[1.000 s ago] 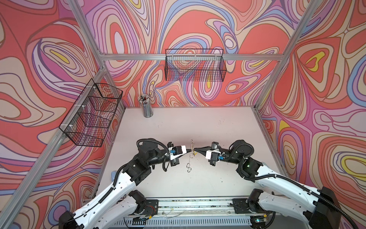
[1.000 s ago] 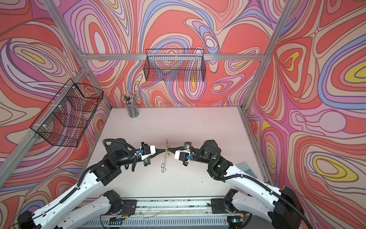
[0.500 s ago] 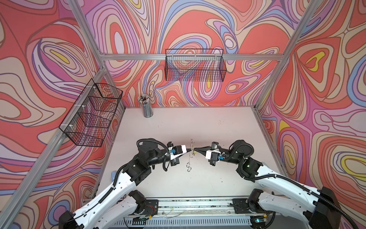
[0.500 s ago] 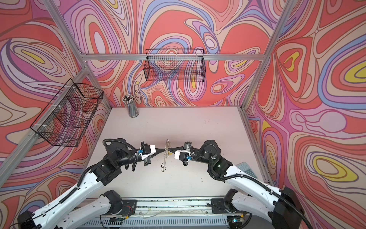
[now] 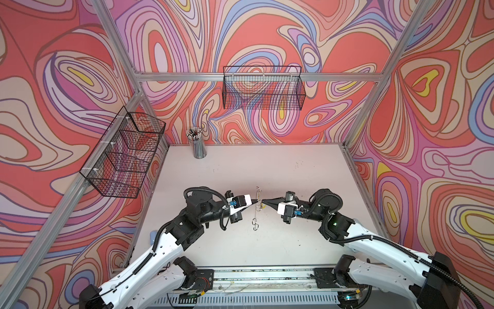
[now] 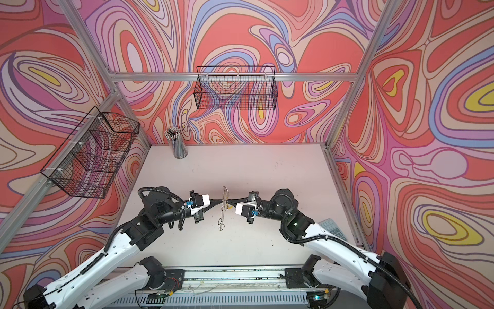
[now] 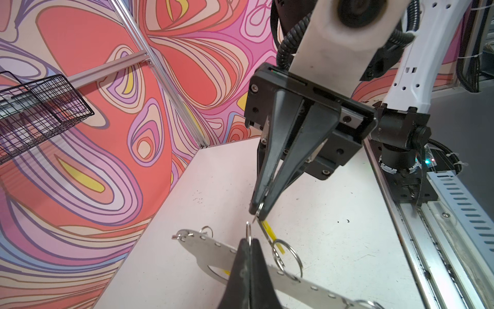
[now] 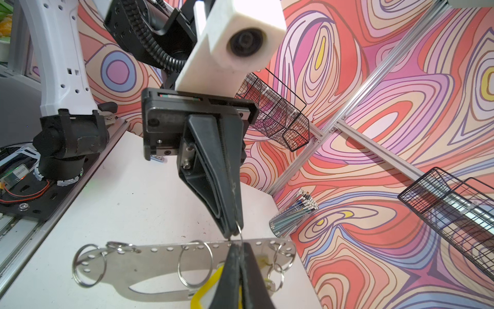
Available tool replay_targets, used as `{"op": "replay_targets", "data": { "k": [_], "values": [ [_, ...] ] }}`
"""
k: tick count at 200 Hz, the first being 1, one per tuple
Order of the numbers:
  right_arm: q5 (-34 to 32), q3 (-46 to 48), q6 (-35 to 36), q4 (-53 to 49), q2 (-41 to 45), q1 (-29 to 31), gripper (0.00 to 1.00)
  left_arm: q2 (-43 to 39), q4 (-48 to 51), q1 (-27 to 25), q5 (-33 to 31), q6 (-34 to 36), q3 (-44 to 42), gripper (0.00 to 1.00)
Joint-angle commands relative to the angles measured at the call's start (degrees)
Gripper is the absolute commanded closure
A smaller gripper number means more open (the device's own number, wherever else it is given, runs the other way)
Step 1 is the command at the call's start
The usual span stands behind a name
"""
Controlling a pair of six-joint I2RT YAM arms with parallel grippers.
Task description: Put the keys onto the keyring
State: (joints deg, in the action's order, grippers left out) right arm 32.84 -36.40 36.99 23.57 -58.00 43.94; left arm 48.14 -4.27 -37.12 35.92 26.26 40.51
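The keyring (image 5: 257,211) is a flat silver plate with a row of wire rings. It hangs edge-on over the table's middle between both grippers, as both top views show (image 6: 224,207). My left gripper (image 7: 250,240) is shut on one wire ring at the plate's (image 7: 205,247) holed edge. Facing it tip to tip, my right gripper (image 8: 239,247) is shut on the small ring of a key. That key's yellow tag (image 7: 270,232) hangs just under the fingertips. The yellow tag (image 8: 204,290) lies behind the plate (image 8: 149,263), and the key blade is barely visible.
A cup of pencils (image 5: 197,145) stands at the back left of the table. Black wire baskets hang on the back wall (image 5: 263,88) and the left wall (image 5: 123,157). A grey keypad (image 6: 332,228) lies by the right edge. The arms' base rail (image 5: 254,278) runs along the front.
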Motion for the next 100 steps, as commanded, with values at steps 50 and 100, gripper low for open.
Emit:
{"op": "replay_targets", "data": {
  "k": [50,100],
  "values": [
    [-0.3,0.8,0.8,0.7,0.5,0.2,1.0,0.0,-0.1,0.2,2.2,0.3,2.1,1.0],
    [-1.5,1.2,1.0,1.3,0.8,0.3,1.0,-0.3,-0.5,0.2,1.9,0.3,1.9,1.0]
  ]
}}
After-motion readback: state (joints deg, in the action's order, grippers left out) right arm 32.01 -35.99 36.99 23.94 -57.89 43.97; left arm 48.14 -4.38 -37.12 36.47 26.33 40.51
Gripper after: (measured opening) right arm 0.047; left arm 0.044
